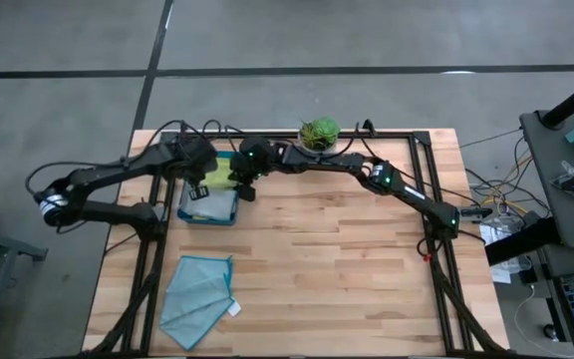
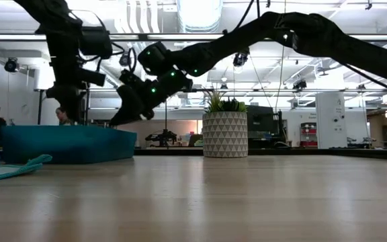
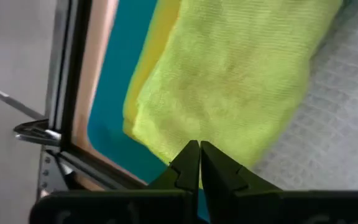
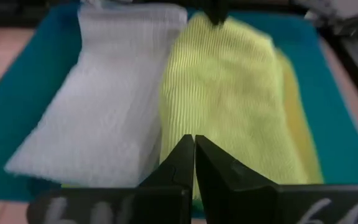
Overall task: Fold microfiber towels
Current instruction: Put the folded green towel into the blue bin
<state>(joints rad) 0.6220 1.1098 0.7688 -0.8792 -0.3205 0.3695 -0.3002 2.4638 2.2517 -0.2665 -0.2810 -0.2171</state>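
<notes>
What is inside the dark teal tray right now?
In the tray lie a folded lime green towel and a pale grey towel side by side. A yellow towel peeks from under the green one; the rest is covered.

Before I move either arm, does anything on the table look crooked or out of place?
Yes: the light teal towel lies rumpled and loosely spread near the table's front left corner, apart from the tray, where the lime green towel, grey towel and yellow towel lie folded. Nothing looks spilled or damaged.
</notes>
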